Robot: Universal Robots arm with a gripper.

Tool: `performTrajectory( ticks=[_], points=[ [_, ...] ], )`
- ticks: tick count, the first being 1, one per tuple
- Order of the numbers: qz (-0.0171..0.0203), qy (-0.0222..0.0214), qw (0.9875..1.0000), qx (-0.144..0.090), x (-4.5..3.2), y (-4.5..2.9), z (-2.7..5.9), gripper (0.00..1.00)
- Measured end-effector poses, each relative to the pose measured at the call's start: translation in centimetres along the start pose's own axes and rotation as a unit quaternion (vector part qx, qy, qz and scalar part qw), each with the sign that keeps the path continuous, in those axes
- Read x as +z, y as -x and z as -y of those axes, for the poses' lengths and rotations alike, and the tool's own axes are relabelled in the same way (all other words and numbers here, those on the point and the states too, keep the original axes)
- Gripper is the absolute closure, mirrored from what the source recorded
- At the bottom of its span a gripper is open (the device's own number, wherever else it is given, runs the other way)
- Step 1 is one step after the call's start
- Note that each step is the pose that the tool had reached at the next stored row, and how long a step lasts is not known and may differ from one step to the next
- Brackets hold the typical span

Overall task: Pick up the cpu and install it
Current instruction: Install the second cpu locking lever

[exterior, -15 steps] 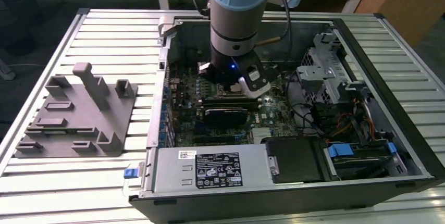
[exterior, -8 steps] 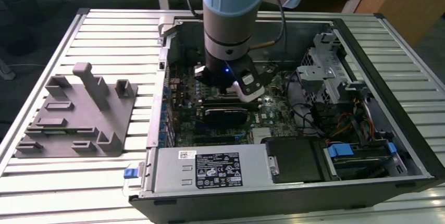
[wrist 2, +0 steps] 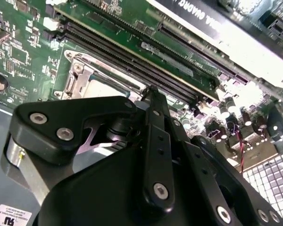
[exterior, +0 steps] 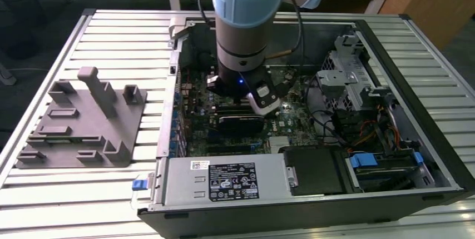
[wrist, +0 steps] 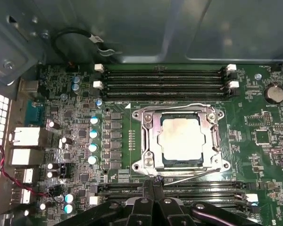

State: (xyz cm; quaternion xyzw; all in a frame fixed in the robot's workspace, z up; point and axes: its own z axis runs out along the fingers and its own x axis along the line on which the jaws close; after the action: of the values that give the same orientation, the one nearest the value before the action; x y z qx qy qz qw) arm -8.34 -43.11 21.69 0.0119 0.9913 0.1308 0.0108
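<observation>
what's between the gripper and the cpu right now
In the first wrist view, the socket frame's metal edge and a thin wire lever lie between the gripper and the cpu.

**Pale blue arm, black linkage gripper**

The arm (exterior: 246, 11) wore a pale blue cap over a silver-grey cylindrical segment, ringed with black bands lower down. A small blue light glowed on the dark wrist section, beside a white-and-grey module. A black cable ran alongside the arm. The gripper (wrist 2: 148, 89) was matte black, built of flat linkage bars pinned with silver hex-socket screws.
</observation>
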Motion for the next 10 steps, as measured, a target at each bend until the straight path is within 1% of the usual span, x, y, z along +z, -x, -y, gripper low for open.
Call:
performTrajectory(
  ticks=[2,7,10],
  points=[
    [0.0000,0.0030,1.0000,0.000,0.08,-0.03,0.17,0.89],
    [-0.0002,0.0127,0.9999,0.000,0.27,-0.15,0.54,0.89],
    [-0.0003,0.0154,0.9999,0.000,0.46,-0.42,0.77,0.89]
  ],
)
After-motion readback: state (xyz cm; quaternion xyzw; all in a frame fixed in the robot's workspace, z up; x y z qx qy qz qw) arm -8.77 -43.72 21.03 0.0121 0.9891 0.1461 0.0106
